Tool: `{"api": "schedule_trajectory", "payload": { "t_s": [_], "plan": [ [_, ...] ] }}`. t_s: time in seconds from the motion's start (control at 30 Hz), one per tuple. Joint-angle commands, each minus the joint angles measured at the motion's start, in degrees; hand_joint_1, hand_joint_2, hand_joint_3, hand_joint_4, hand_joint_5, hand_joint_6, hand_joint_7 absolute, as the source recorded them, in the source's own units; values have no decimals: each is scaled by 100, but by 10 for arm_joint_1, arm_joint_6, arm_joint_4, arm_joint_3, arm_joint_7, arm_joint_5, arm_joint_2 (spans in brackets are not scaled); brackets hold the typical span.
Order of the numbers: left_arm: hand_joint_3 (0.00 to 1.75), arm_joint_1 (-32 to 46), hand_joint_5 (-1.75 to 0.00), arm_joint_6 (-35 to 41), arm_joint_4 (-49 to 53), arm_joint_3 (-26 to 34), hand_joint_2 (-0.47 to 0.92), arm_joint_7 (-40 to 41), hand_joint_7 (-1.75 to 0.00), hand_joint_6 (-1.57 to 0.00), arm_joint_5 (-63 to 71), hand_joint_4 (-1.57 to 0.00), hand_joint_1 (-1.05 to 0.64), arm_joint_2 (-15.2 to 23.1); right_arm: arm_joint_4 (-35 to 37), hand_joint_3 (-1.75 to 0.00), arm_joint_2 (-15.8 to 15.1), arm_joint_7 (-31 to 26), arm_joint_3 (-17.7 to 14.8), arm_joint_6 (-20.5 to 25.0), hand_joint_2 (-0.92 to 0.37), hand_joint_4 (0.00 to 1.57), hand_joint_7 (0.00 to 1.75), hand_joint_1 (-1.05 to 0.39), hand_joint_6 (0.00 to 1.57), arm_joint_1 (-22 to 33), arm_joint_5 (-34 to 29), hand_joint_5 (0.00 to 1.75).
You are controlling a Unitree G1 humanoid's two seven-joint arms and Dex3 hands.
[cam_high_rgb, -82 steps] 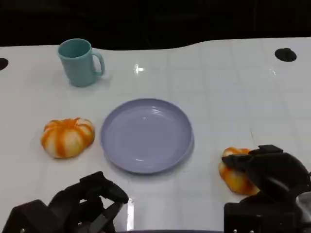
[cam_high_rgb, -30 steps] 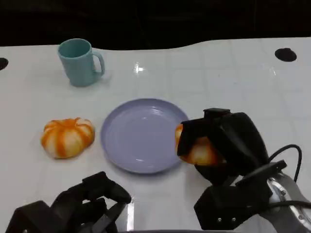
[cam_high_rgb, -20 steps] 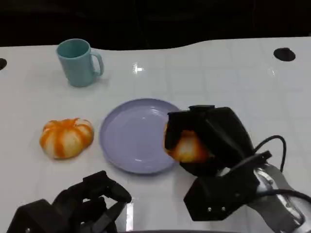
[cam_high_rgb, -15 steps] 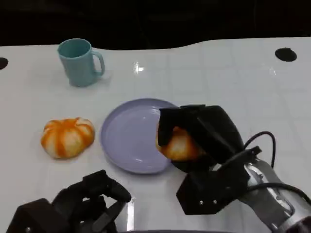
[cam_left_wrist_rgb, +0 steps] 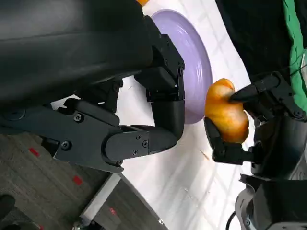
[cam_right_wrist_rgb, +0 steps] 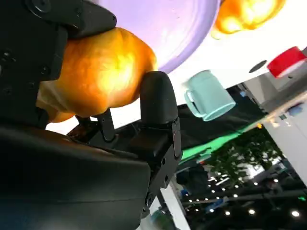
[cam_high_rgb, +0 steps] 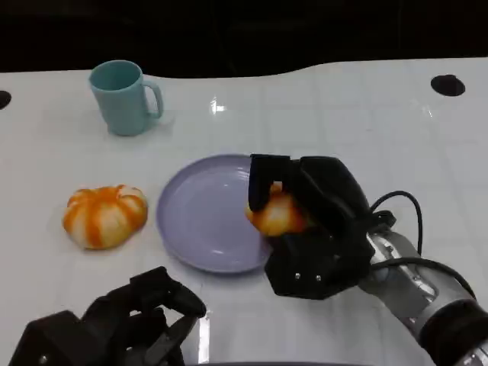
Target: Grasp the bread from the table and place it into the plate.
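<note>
Orange bread in right hand, over plate

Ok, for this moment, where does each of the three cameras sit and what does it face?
Head view: sits high, faces down at the table; plate, mug, second bun; left hand low, right hand holding the bread.
Left wrist view: behind the left hand, faces across the plate toward the bread.
Right wrist view: behind the right hand, close on the bread, mug beyond.
All share bread and plate.
</note>
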Motion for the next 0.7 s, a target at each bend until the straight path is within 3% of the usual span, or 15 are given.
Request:
{"api": "schedule_trajectory", "payload": {
  "t_s": [0.03,0.1,0.17,0.2,0.37,0.53,0.6,0.67,0.7],
  "plan": [
    [52,0,-175,-5,1,3,92,3,-145,-55,3,-64,-42,6,44,-120,10,7,-10,-8,-40,86,158,-7,68,-34,29,175],
    [52,-1,-175,-3,3,3,92,3,-146,-54,4,-63,-42,7,66,-104,19,23,-18,-18,-46,74,108,-8,78,-43,52,165],
    [52,-2,-175,-2,4,4,92,2,-147,-53,3,-62,-42,7,80,-78,24,35,-19,-23,-57,68,73,-12,84,-51,64,132],
    [52,-3,-175,-3,5,5,92,1,-147,-53,2,-62,-42,7,84,-71,25,42,-18,-25,-61,66,63,-13,83,-56,68,120],
    [50,-3,-175,-8,9,4,92,4,-146,-53,3,-62,-42,4,104,-54,32,70,-6,-27,-68,51,27,-25,71,-76,68,73],
    [49,-1,-175,-12,9,1,92,7,-145,-54,7,-62,-43,2,107,-44,33,83,14,-36,-74,45,9,-30,65,-89,52,40],
    [49,0,-175,-10,8,-1,92,8,-145,-54,8,-62,-42,0,101,-39,28,104,28,-23,-78,37,3,-34,56,-96,39,30],
    [48,1,-175,-8,6,-2,92,10,-144,-54,9,-62,-42,-2,85,-23,21,132,43,0,-89,14,1,-52,30,-99,25,19],
    [47,1,-175,-7,6,-2,92,10,-144,-55,9,-62,-42,-2,79,-21,20,140,46,8,-91,9,0,-56,26,-99,22,17]
  ]
}}
